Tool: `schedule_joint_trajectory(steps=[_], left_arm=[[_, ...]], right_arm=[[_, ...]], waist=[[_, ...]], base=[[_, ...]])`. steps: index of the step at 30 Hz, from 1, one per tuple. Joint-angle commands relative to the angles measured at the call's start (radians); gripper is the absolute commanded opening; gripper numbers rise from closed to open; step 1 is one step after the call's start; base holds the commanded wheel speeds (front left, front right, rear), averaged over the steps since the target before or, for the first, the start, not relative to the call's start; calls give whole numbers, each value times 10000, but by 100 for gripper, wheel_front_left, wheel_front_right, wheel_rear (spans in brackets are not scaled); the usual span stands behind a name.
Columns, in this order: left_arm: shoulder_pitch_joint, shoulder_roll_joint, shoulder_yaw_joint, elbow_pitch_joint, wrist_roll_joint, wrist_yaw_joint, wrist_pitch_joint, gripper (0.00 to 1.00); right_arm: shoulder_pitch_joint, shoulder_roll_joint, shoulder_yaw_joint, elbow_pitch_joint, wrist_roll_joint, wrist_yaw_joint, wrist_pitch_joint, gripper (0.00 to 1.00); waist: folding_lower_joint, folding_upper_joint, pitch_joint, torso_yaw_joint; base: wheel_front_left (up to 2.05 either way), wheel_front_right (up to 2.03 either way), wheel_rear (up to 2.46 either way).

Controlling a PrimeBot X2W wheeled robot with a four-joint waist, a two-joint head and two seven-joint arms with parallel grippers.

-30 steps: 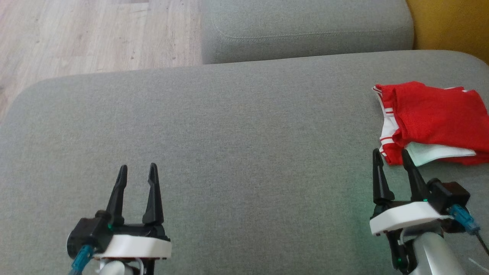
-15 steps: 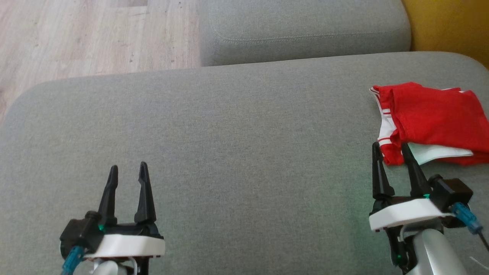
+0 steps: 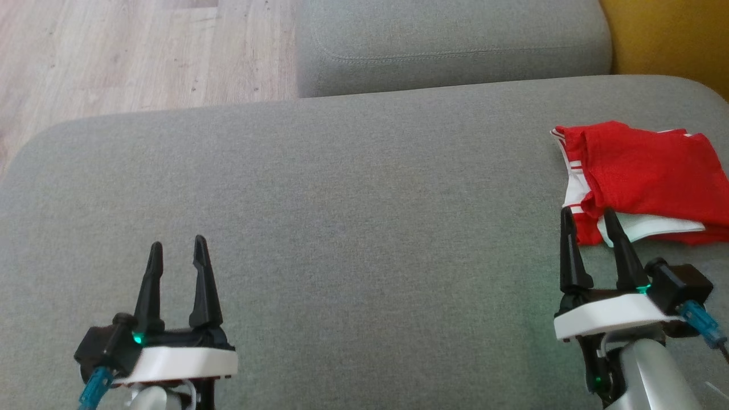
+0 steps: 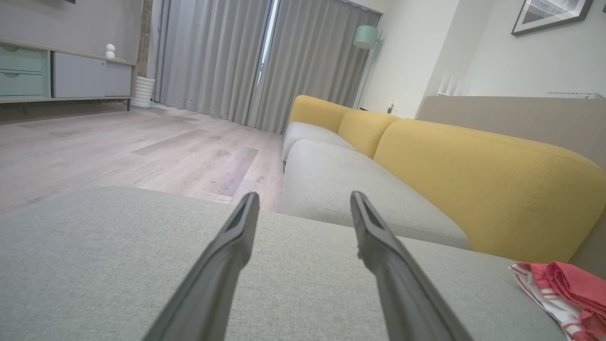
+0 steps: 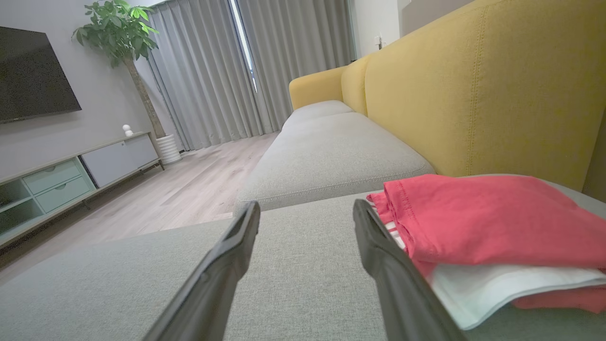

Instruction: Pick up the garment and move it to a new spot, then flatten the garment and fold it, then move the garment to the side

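On grey cushion (image 3: pixel 342 199): folded red garment (image 3: pixel 649 176), white striped trim; left hand (image 3: pixel 177 242), right hand (image 3: pixel 588 210) spread wide.

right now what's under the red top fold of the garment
A white layer pokes out beneath the red fold, with more red fabric under it, all lying on the grey seat cushion. How far the white runs inside is covered.

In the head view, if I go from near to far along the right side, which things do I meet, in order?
First the right gripper → red garment → bare strip of grey seat cushion → yellow backrest.
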Motion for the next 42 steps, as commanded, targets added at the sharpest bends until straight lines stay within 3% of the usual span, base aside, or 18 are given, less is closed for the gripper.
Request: schedule_joint_trajectory(steps=[1, 9, 10, 14, 42], left_arm=[[-177, 41, 354, -386, -44, 62, -53, 100], [-169, 41, 373, -427, -171, 111, -53, 100], [3, -2, 8, -53, -158, 73, 0, 0], [154, -11, 0, 504, -232, 68, 29, 0], [-53, 1, 400, 539, -3032, -26, 855, 0]], right_arm=[[-281, -22, 202, -399, 77, 65, -110, 100], [-267, -22, 218, -441, 130, 65, -110, 100], [0, 0, -6, -65, 78, 0, 0, 0], [205, 19, 7, 443, 154, -3, 38, 0], [171, 10, -301, 168, 3210, 12, 851, 0]], waist=[[0, -1, 3, 2], [0, -1, 0, 6], [0, -1, 1, 6], [0, -1, 1, 6], [0, -1, -12, -7]], base=[[0, 0, 0], [0, 0, 0], [0, 0, 0], [0, 0, 0], [0, 0, 0]])
